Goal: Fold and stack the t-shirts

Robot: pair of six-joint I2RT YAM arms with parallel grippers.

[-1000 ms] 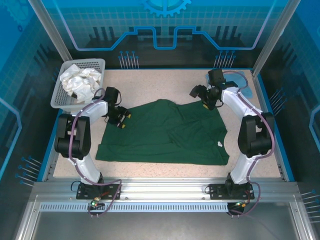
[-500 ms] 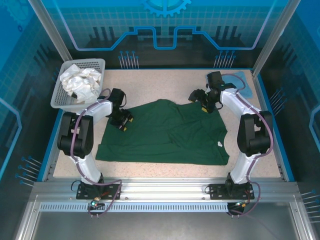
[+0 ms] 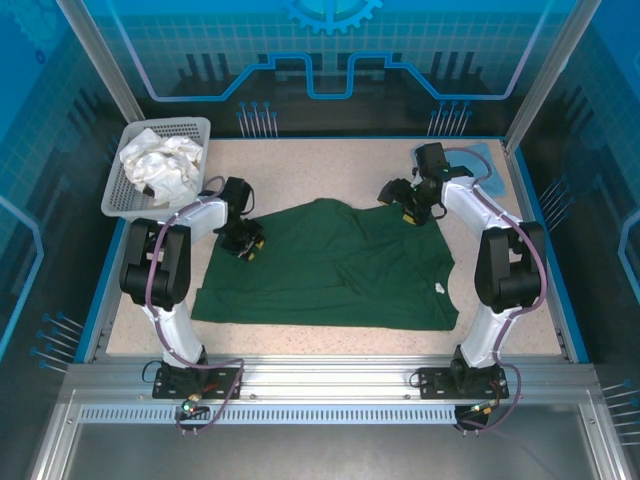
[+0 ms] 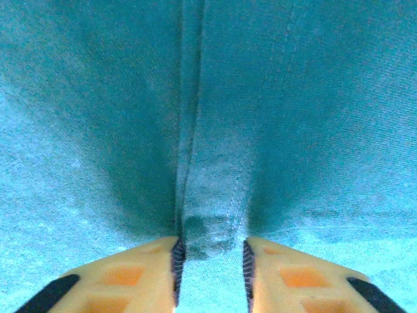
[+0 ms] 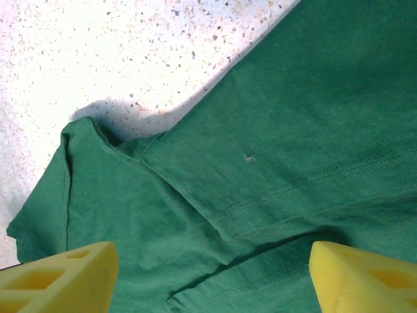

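One green t-shirt (image 3: 335,275) (one blue t-shirt (image 3: 485,158))

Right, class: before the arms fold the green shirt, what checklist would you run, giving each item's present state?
1. The left end effector grips the dark green cloth t-shirt: not yet, a seam fold is between its closing jaws.
2. The right end effector grips cloth: not ok, open above a sleeve.
3. Shirt lies flat: not ok, creased near its far edge.
4. The white plastic mesh basket is apart from the shirt: ok.
5. Grip strength: cannot tell.

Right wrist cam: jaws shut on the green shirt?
No, the right gripper stands wide open over the green shirt, its jaws apart and gripping no cloth.
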